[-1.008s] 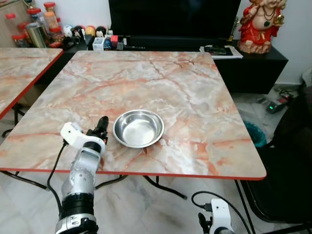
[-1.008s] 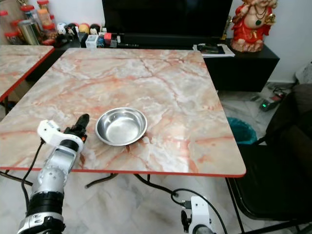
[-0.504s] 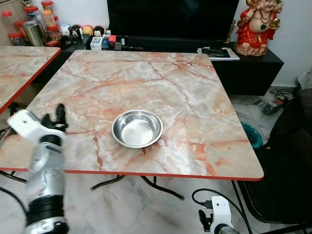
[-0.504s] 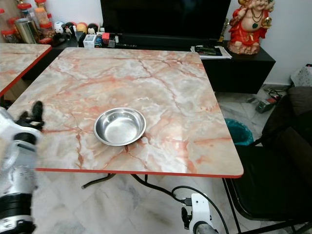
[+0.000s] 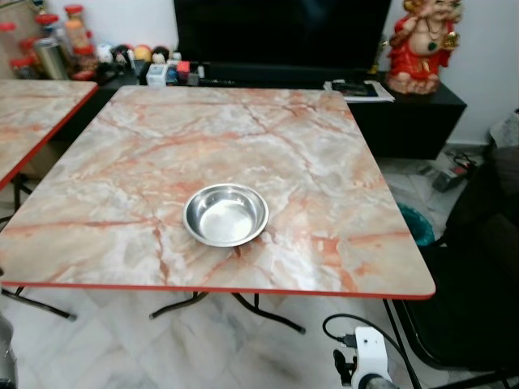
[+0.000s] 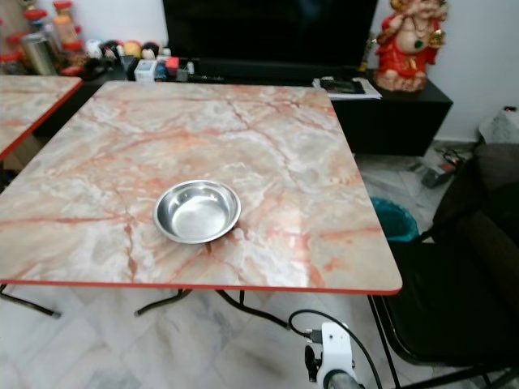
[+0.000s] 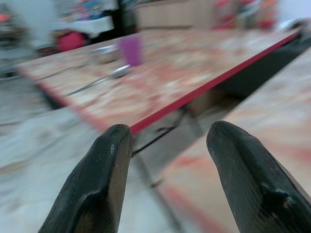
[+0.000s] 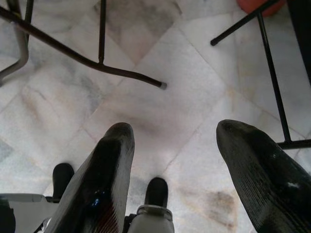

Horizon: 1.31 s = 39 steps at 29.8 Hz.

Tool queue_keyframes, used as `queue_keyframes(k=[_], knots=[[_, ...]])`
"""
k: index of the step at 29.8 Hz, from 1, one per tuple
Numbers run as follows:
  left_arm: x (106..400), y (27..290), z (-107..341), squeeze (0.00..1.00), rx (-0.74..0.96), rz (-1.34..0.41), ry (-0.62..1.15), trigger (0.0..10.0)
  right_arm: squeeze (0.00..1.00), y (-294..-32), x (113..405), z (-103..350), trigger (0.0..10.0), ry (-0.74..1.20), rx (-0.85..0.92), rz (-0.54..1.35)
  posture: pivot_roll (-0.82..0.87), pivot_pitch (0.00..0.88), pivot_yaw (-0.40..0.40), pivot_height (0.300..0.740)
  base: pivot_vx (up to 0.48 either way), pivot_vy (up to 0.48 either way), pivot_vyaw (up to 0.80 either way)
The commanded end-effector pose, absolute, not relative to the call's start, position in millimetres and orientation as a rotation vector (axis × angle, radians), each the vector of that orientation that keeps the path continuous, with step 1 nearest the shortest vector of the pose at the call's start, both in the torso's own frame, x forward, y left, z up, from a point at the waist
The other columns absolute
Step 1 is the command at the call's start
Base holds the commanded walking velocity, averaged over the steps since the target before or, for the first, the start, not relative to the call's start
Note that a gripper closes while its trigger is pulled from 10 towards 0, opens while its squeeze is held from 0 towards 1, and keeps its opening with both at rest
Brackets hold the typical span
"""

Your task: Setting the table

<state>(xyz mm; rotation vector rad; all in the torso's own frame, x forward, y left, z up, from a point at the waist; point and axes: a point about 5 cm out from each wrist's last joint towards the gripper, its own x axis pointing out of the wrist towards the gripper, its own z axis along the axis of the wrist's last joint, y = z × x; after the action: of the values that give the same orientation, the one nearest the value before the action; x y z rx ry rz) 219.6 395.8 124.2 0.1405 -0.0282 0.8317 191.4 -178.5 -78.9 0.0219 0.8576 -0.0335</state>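
There's the steel bowl [image 5: 225, 215], empty and upright on the marble-patterned table [image 5: 324, 170], sitting toward the near edge and a bit left of centre, well clear of the red-trimmed rim. Nothing is touching it. Beyond the table's far side, a dark TV [image 5: 280, 32] stands on a low black cabinet [image 5: 422, 113], with a red figurine [image 5: 418, 44] at its right end and jars and small bottles [image 5: 57, 44] clustered at the left. A second marble table [image 5: 32, 121] sits off to the left. The left gripper [image 7: 167, 179] has its fingers spread apart, nothing between them, pointed past a table edge toward a purple cup [image 7: 130, 50] on the other table. The right gripper [image 8: 187, 189] hangs low, fingers parted and empty, above the tiled floor [image 8: 160, 107] and black table legs [image 8: 82, 56].
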Motion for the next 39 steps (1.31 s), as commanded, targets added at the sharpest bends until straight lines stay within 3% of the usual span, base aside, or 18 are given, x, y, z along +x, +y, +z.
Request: queue_keyframes(k=[1, 4, 12, 14, 16, 17, 31, 39], knots=[[209.0, 404.1, 120.0, 0.00, 0.227, 0.884, 0.008, 10.0, 0.00, -180.1, 190.9, -78.8, 10.0, 0.851, 0.037, -0.055, 0.10, 0.000, -0.007, 0.740, 0.000, 0.000, 0.00], [181.1, 413.0, 84.8, 0.00, 0.401, 0.955, 0.226, 10.0, 0.00, -179.3, 190.5, -79.1, 10.0, 0.851, 0.045, -0.062, 0.10, 0.000, 0.001, 0.740, 0.000, 0.000, 0.00], [151.3, 396.8, 17.9, 0.00, 0.361, 0.886, 0.558, 10.0, 0.00, -179.2, 189.7, -79.5, 10.0, 0.852, 0.048, -0.073, 0.09, 0.000, 0.009, 0.740, 0.000, 0.000, 0.00], [145.1, 379.1, -7.3, 0.00, 0.279, 0.796, 0.662, 10.0, 0.00, -180.3, 188.7, -79.9, 10.0, 0.855, 0.046, -0.078, 0.08, 0.000, 0.006, 0.740, 0.000, 0.000, 0.00], [149.5, 346.7, -33.1, 0.00, 0.190, 0.579, 0.759, 10.0, 0.00, -181.9, 187.2, -80.6, 10.0, 0.862, 0.035, -0.079, 0.08, 0.000, 0.003, 0.740, 0.000, 0.000, 0.00], [157.1, 318.2, -47.3, 0.00, 0.145, 0.400, 0.802, 10.0, 0.00, -182.8, 186.7, -80.9, 10.0, 0.868, 0.027, -0.078, 0.08, 0.000, 0.002, 0.740, 0.000, 0.000, 0.00], [187.9, 234.4, -69.4, 0.00, -0.018, 0.115, 0.846, 10.0, 0.00, -182.2, 185.3, -82.4, 10.0, 0.899, -0.002, -0.077, 0.03, 0.000, 0.020, 0.740, 0.000, 0.000, 0.00], [179.1, 230.7, -76.2, 0.00, -0.081, 0.169, 0.890, 10.0, 0.00, -178.2, 185.8, -82.7, 10.0, 0.901, 0.004, -0.065, 0.02, 0.000, 0.035, 0.740, 0.000, 0.075, 0.00]])
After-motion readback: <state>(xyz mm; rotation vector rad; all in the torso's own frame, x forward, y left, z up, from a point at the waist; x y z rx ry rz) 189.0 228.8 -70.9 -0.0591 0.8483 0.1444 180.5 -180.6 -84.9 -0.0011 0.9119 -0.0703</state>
